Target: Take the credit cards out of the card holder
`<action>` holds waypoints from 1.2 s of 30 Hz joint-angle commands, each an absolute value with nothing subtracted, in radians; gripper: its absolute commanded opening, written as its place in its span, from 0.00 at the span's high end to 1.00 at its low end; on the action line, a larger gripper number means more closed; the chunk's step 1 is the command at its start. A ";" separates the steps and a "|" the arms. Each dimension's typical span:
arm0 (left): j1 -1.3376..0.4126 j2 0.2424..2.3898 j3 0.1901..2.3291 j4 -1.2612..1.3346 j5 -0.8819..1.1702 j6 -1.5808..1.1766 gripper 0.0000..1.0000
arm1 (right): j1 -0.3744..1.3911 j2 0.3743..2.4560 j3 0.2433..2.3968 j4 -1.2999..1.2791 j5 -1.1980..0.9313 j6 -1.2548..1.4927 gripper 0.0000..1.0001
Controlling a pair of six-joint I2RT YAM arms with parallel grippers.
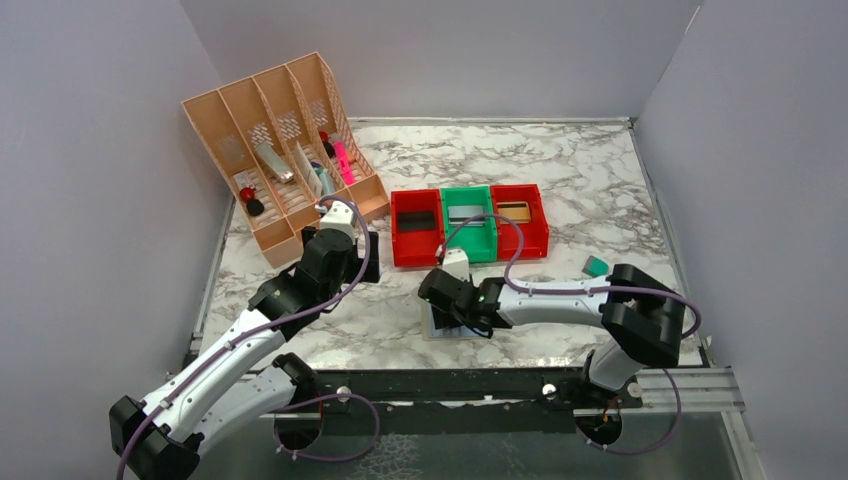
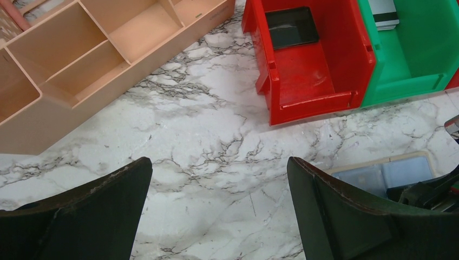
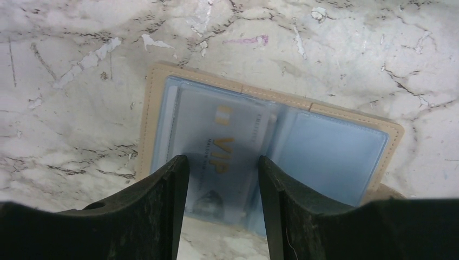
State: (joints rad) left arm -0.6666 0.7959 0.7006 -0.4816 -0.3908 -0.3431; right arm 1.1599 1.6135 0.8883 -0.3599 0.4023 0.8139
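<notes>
The card holder (image 3: 335,149) lies open and flat on the marble, with a tan rim and pale blue panels. A pale card marked VIP (image 3: 216,127) sits under its left clear sleeve. My right gripper (image 3: 223,162) is low over that card's near end. Its jaws stand partly apart, one on each side of the card's middle, and nothing is clamped between them. In the top view the right gripper (image 1: 458,298) covers most of the card holder (image 1: 437,328). My left gripper (image 2: 219,165) hangs wide open over bare marble, left of the card holder (image 2: 381,172).
Two red bins (image 1: 416,228) (image 1: 520,222) and a green bin (image 1: 470,222) stand in a row behind the holder, each with a card inside. A tan desk organiser (image 1: 280,150) stands at the back left. A small teal object (image 1: 596,265) lies to the right.
</notes>
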 commanded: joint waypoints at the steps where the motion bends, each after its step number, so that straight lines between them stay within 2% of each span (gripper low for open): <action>1: -0.661 0.792 0.699 -0.483 -0.416 -0.345 0.01 | 1.176 1.639 0.909 -0.365 0.426 0.821 0.46; 4: -0.661 0.794 0.699 -0.483 -0.415 -0.345 0.01 | 1.176 1.670 0.909 -0.373 0.423 0.842 0.47; 9: -0.661 0.794 0.698 -0.482 -0.412 -0.345 0.01 | 1.176 1.686 0.898 -0.392 0.447 0.881 0.57; 16: -0.661 0.802 0.699 -0.483 -0.410 -0.343 0.01 | 1.176 1.664 0.895 -0.384 0.471 0.862 0.77; 23: -0.660 0.806 0.698 -0.483 -0.411 -0.344 0.01 | 1.177 1.650 0.877 -0.294 0.388 0.825 0.94; 30: -0.661 0.817 0.696 -0.483 -0.394 -0.346 0.01 | 1.170 1.627 0.889 -0.321 0.409 0.847 0.98; 36: -0.661 0.840 0.707 -0.480 -0.354 -0.388 0.01 | 1.104 1.531 0.834 -0.179 0.222 0.806 0.99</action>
